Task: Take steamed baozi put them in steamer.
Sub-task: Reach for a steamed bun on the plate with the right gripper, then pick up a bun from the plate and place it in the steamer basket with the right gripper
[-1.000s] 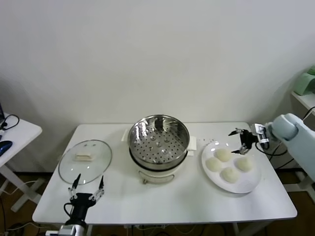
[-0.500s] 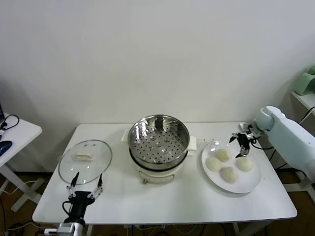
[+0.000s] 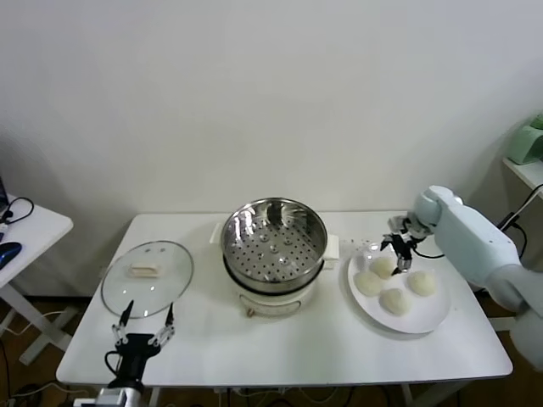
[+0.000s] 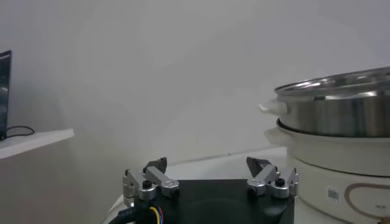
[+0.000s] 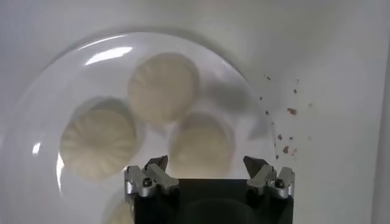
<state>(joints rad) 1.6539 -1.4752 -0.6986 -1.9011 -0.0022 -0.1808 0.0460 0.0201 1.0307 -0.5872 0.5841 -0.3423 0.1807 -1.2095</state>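
Four cream-white baozi lie on a white plate [image 3: 428, 318] at the table's right: one at the back [image 3: 383, 266], one left [image 3: 367, 283], one right [image 3: 422, 282], one in front [image 3: 395, 301]. The steel steamer [image 3: 273, 238] with its perforated tray stands at the middle, with nothing in it. My right gripper [image 3: 399, 252] is open and hovers just above the back baozi. In the right wrist view the right gripper [image 5: 207, 164] is spread over a baozi [image 5: 202, 145], with two more beyond [image 5: 162, 86] [image 5: 97, 142]. My left gripper [image 3: 145, 320] is open and idle at the front left edge.
A flat glass lid [image 3: 147, 275] lies left of the steamer, just behind my left gripper. A side table [image 3: 21, 233] stands at far left. Small crumbs [image 5: 286, 131] lie on the table beside the plate. In the left wrist view the steamer [image 4: 335, 140] stands off to one side.
My right gripper has moved left and down to above the back baozi. The left gripper has barely moved. The baozi have not moved.
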